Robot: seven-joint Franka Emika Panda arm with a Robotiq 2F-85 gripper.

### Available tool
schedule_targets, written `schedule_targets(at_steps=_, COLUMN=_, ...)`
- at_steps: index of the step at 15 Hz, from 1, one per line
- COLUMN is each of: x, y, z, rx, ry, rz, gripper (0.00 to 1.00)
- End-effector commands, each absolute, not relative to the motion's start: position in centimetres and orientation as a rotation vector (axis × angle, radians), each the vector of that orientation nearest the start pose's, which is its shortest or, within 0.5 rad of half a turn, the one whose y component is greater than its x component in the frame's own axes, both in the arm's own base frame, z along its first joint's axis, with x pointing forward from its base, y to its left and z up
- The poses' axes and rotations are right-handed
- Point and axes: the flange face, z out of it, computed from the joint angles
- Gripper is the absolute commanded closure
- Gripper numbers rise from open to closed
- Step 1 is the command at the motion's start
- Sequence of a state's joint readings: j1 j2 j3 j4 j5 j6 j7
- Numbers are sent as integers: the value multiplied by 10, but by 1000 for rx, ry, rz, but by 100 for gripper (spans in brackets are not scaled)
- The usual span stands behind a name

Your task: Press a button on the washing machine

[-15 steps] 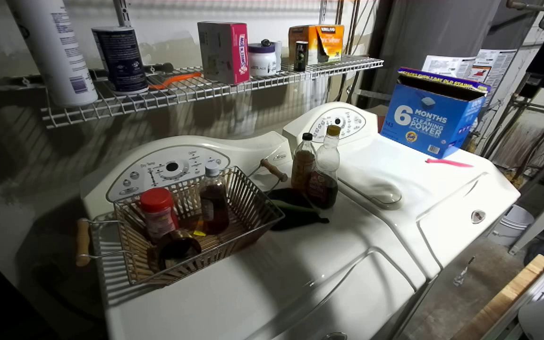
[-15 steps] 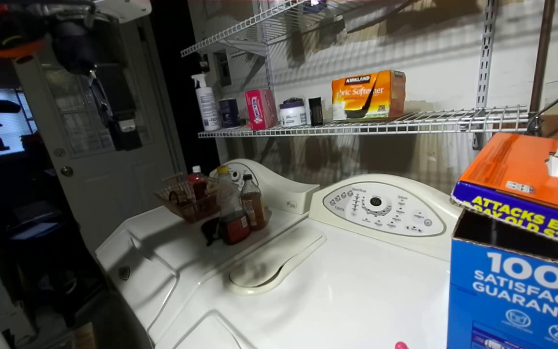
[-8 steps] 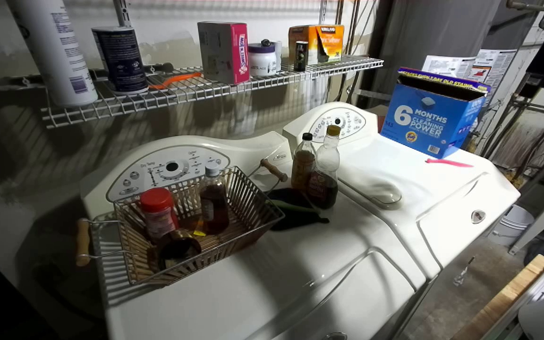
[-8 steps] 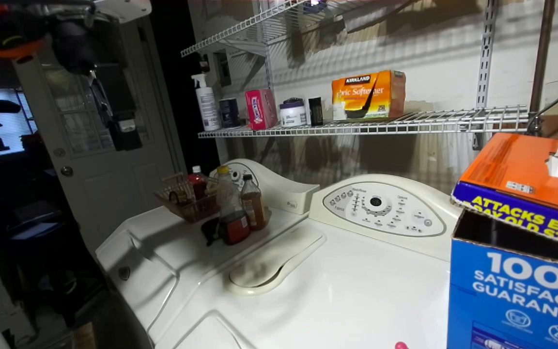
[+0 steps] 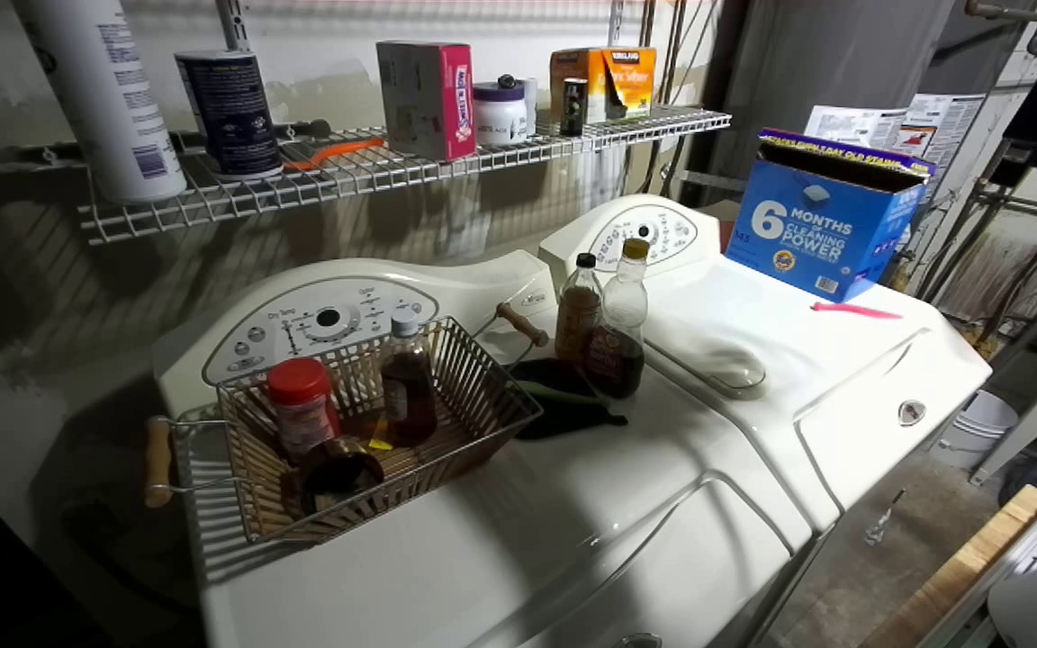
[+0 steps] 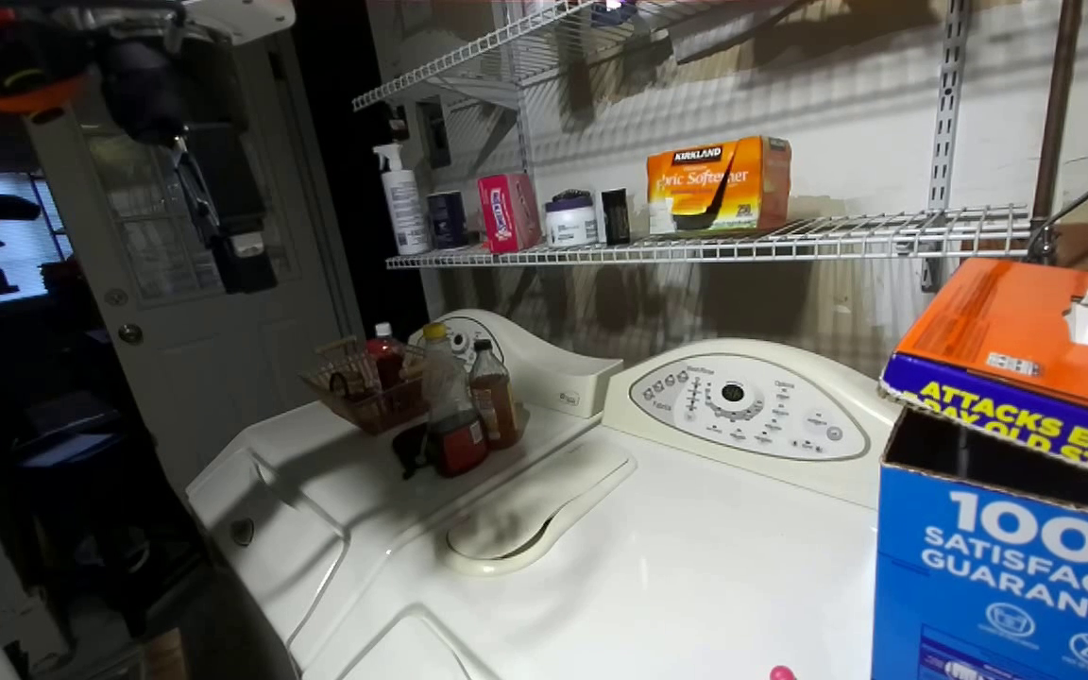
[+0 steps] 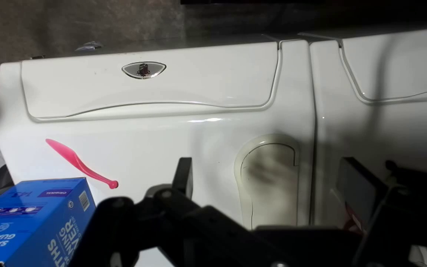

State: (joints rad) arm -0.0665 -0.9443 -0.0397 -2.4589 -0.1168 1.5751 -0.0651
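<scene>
While the gripper (image 7: 269,168) hangs apart from the washing machine (image 6: 695,567): fingers (image 7: 360,187) spread wide in the wrist view, released, holding nothing.
Washing machine: alongside the dryer (image 5: 392,576); landmark for every entry below.
Console (image 6: 761,416): at the back of the washing machine; dial (image 6: 733,393) plain in an exterior view, marks (image 6: 783,397) around it too small to tell which are buttons.
Blue box (image 7: 43,215): on the washing machine, at the end away from the dryer.
Pink stick (image 7: 79,163): lying on top of the washing machine.
Bottles (image 5: 617,351): two, upright on the dryer, just beside the washing machine.
Wire shelf (image 6: 884,244): above the back of the washing machine.
Gripper against a second ago: no shift seen in an exterior view; things on the washing machine likewise unmoved in both exterior views.
Press: not begun, I judge; standing still means the whole approach to the console lies ahead.
Fingers, next: drawing them together would probably give a narrower, firmer tip for pressing.
Wire shelf and bottles: likely snags; a low path over the washing machine's top looks safer to me.
</scene>
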Motion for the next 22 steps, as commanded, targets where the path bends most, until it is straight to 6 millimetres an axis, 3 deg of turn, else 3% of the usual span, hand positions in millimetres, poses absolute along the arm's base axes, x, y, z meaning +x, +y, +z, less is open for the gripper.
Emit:
schedule_targets(at_steps=1, x=263, y=-44, z=588, rx=-3229, ry=46, rz=-84, gripper=0)
schedule_targets(at_steps=4, x=289, y=-56, z=586, rx=-3273, ry=-31, rz=-174, gripper=0)
schedule_targets(at_steps=8, x=345, y=-75, z=573, rx=-3223, ry=-163, rz=-335, gripper=0)
schedule_targets(at_steps=15, x=443, y=-78, z=517, rx=-3088, ry=-345, rz=-373, gripper=0)
schedule_targets(at_steps=22, x=530, y=-84, z=468, rx=-3068, ry=-312, rz=-337, gripper=0)
